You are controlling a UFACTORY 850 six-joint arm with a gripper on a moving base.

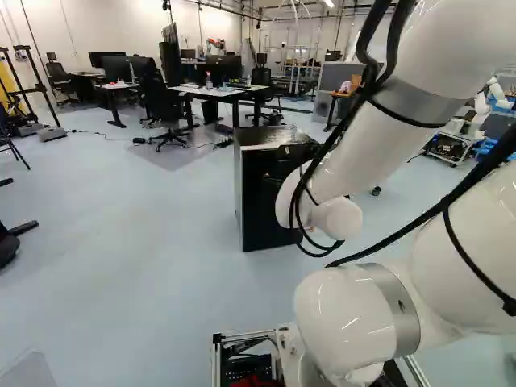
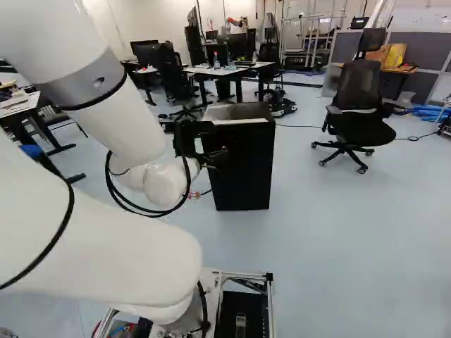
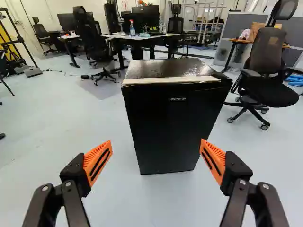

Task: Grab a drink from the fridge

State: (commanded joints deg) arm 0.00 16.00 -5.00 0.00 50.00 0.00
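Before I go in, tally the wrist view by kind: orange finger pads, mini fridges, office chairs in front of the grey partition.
Orange finger pads on the end effector: 2
Mini fridge: 1
Office chair in front of the grey partition: 1
Total: 4

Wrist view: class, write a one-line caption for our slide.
Open jaws with orange pads before a closed black fridge, a black office chair standing nearby.
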